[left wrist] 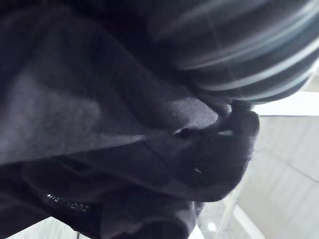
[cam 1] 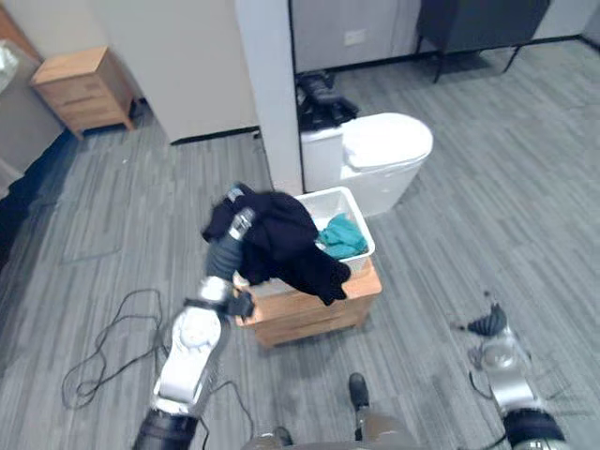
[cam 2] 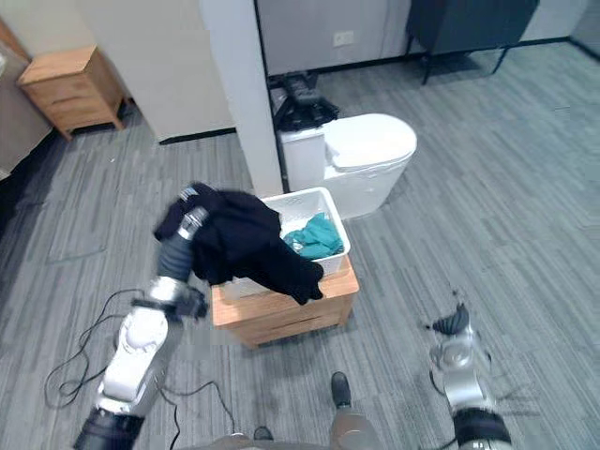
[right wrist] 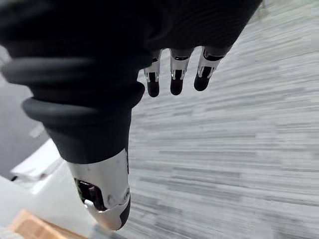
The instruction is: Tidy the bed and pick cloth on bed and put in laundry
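Left eye view shows the black cloth (cam 1: 281, 239) bundled over the left hand (left wrist: 249, 50), whose grip cannot be told, above the white laundry basket (cam 1: 364, 228) that already holds a teal cloth (cam 1: 339, 236), so dropping it in seems the step left; the right hand (right wrist: 171, 74) hangs open, low.

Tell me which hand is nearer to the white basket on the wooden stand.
Left. The left hand is under the black cloth that hangs over the white basket rim; the right hand hangs open above the floor, well off to the basket's right.
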You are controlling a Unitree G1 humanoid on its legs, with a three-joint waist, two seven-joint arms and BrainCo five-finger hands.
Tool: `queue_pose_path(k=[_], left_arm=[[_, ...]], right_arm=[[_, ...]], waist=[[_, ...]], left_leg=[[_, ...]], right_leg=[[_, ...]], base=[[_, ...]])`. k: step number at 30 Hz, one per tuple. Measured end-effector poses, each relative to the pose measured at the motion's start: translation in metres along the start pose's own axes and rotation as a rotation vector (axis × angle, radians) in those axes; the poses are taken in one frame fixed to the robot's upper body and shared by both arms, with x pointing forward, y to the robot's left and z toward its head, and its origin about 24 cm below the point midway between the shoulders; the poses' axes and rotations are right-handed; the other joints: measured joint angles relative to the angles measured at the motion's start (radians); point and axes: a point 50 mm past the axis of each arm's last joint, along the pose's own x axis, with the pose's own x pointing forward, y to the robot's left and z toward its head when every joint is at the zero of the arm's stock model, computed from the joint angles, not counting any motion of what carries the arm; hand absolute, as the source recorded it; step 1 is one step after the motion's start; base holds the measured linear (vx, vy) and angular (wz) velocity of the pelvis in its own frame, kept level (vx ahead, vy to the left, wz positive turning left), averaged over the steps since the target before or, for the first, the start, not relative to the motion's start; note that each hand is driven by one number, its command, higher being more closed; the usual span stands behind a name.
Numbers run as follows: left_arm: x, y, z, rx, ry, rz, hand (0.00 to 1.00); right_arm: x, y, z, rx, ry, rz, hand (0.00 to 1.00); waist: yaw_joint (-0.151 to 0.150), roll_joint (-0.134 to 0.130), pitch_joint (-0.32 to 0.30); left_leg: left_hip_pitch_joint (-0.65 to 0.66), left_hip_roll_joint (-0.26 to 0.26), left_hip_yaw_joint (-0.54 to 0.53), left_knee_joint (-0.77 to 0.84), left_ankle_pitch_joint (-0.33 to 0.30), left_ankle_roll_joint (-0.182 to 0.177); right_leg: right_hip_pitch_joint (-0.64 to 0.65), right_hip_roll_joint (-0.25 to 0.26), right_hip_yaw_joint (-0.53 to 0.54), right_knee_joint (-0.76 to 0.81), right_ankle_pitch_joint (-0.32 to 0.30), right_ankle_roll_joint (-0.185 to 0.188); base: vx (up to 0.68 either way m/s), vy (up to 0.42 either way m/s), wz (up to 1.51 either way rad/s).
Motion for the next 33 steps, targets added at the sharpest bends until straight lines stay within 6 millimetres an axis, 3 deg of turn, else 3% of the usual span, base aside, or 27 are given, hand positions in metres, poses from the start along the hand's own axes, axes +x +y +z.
queue_pose_path(k=[2, 5, 10, 13, 15, 20, 25, 26, 30, 33], left_arm=[[0.028, 0.023, 0.004, 0.079, 0.001, 0.061, 1.00], [0.051, 0.047, -0.001, 0.156, 0.051, 0.125, 1.00], [0.062, 0.065, -0.024, 0.231, 0.176, 0.151, 1.00], [0.063, 0.053, -0.037, 0.267, 0.227, 0.094, 1.00], [0.066, 0.037, -0.041, 0.293, 0.232, 0.034, 1.00], [0.076, -0.004, -0.040, 0.299, 0.195, -0.083, 1.00], [0.075, -0.035, -0.051, 0.330, 0.219, -0.175, 1.00], [0.074, -0.037, -0.053, 0.330, 0.233, -0.180, 0.00], [0.072, -0.046, -0.063, 0.321, 0.283, -0.130, 0.00], [0.075, -0.035, -0.068, 0.347, 0.326, -0.018, 0.00]], right_arm=[[-0.003, 0.002, -0.010, 0.008, 0.030, 0.014, 0.00], [-0.008, 0.008, -0.019, 0.014, 0.056, 0.055, 0.00], [-0.014, 0.026, -0.017, 0.041, 0.053, 0.115, 0.00], [-0.015, 0.039, -0.003, 0.084, 0.025, 0.159, 0.00], [-0.012, 0.042, 0.014, 0.144, -0.017, 0.157, 0.00], [-0.004, 0.032, 0.050, 0.188, -0.127, 0.113, 0.00], [-0.006, 0.022, 0.092, 0.230, -0.292, 0.072, 0.00], [-0.006, 0.022, 0.095, 0.229, -0.303, 0.074, 0.00], [-0.007, 0.022, 0.119, 0.228, -0.372, 0.083, 0.00], [-0.007, 0.020, 0.135, 0.229, -0.418, 0.079, 0.00]], waist=[[-0.001, -0.009, -0.006], [-0.020, -0.024, -0.016], [-0.033, -0.040, -0.018], [-0.049, -0.057, 0.005], [-0.053, -0.065, 0.069], [-0.070, -0.045, 0.200], [-0.083, -0.033, 0.290], [-0.084, -0.032, 0.291], [-0.078, -0.016, 0.304], [-0.076, -0.013, 0.323]], left_leg=[[0.012, 0.000, 0.022, -0.002, -0.002, 0.003], [0.018, 0.000, 0.028, -0.015, 0.000, 0.000], [0.011, 0.002, 0.076, -0.024, 0.006, -0.011], [-0.057, 0.002, 0.090, 0.030, -0.014, -0.007], [-0.094, 0.016, 0.113, 0.111, -0.054, 0.002], [-0.215, 0.066, 0.131, 0.313, -0.166, 0.019], [-0.291, 0.069, 0.157, 0.392, -0.182, 0.027], [-0.300, 0.068, 0.159, 0.393, -0.182, 0.027], [-0.334, 0.072, 0.166, 0.398, -0.196, 0.047], [-0.345, 0.072, 0.181, 0.404, -0.196, 0.047]], right_leg=[[0.001, 0.003, 0.021, 0.000, -0.003, 0.003], [0.000, 0.004, 0.022, 0.000, -0.006, -0.001], [-0.028, 0.008, 0.048, 0.000, -0.005, -0.001], [-0.082, 0.002, 0.068, 0.001, 0.013, 0.014], [-0.103, 0.003, 0.091, 0.001, 0.035, 0.014], [-0.154, 0.016, 0.128, 0.001, 0.055, 0.035], [-0.230, 0.008, 0.157, 0.028, 0.060, 0.042], [-0.241, 0.007, 0.158, 0.030, 0.060, 0.042], [-0.282, 0.015, 0.168, 0.042, 0.063, 0.039], [-0.300, 0.015, 0.183, 0.041, 0.069, 0.028]], base=[[-0.07, 0.009, -0.23], [-0.05, -0.007, -0.02], [-0.03, -0.004, -0.19], [-0.02, 0.001, -0.18], [-0.02, 0.025, -0.31], [-0.06, 0.074, -0.26], [-0.06, 0.066, -0.15], [-0.05, 0.020, -0.11], [-0.06, -0.019, -0.07], [-0.08, -0.052, -0.15]])
